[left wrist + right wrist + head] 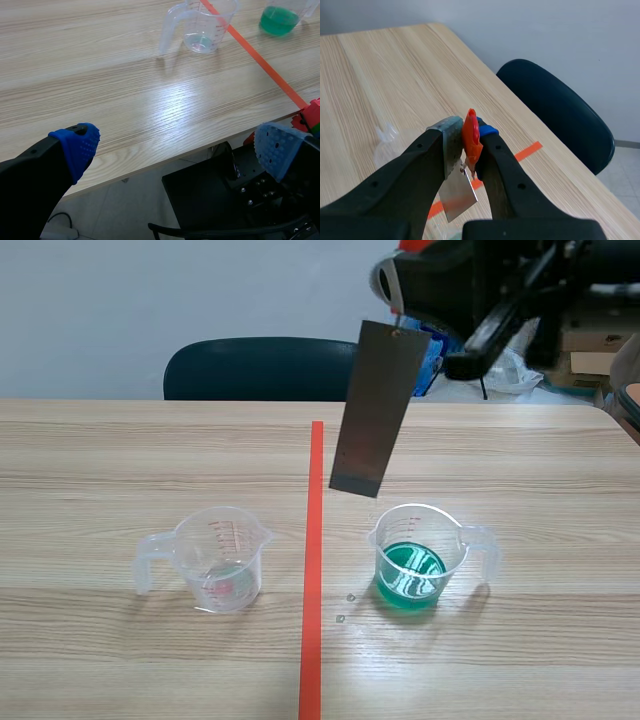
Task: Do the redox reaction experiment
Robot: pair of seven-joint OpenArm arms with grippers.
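A grey metal sheet [378, 410] hangs upright from my raised right gripper [402, 326], its lower edge just above and behind the beaker of green liquid [420, 555]. In the right wrist view my right gripper [465, 131] is shut on an orange-red piece [471, 140], with the sheet hanging from it by a small hook. A clear beaker [215, 558] with a trace of liquid stands left of the tape line. My left gripper [177, 145] is open over the table's front edge, well short of the clear beaker [202, 25] and the green beaker [280, 15].
An orange-red tape line [313, 560] runs between the two beakers. A few droplets [345, 608] lie on the table by the green beaker. A dark chair [260, 368] stands behind the far edge. Boxes and bags sit at the back right [590, 350].
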